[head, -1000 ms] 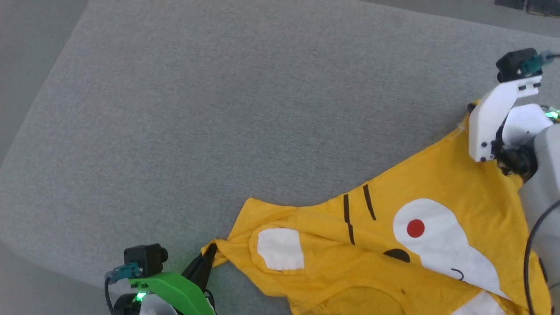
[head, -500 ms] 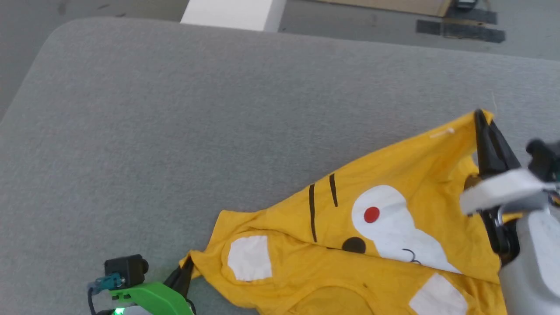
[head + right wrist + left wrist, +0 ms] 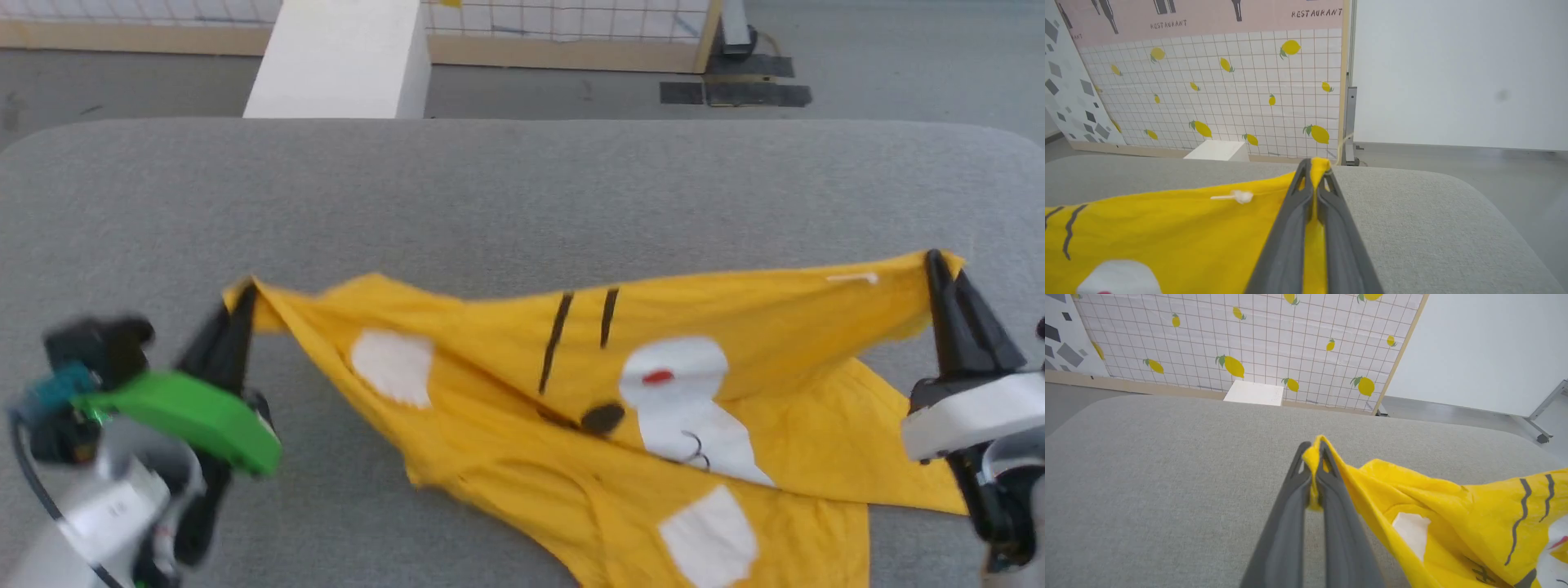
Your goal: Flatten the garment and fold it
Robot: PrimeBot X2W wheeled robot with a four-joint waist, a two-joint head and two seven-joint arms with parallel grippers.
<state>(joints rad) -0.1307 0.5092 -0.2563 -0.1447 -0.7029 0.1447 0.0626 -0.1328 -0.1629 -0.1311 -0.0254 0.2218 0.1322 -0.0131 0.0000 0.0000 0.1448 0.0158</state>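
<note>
The garment (image 3: 506,351), a yellow-orange T-shirt with a white muzzle patch, red dot and black whisker lines, hangs stretched between my two grippers above the grey cushion (image 3: 490,196). My left gripper (image 3: 245,290) is shut on its left corner, with the yellow cloth (image 3: 1453,514) pinched at the fingertips in the left wrist view. At the far right, my right gripper (image 3: 935,261) is shut on the other corner, where the shirt (image 3: 1167,228) runs off leftward in the right wrist view. The lower part of the shirt trails crumpled on the cushion.
A white box (image 3: 339,57) stands on the floor beyond the cushion's far edge. Behind it runs a lemon-patterned grid wall (image 3: 1249,339). Dark mats (image 3: 735,90) lie on the floor at the back right. Bare cushion lies beyond the shirt.
The head camera has tilted up. Both grippers have pulled apart and lifted, stretching the shirt's upper edge taut between them.
</note>
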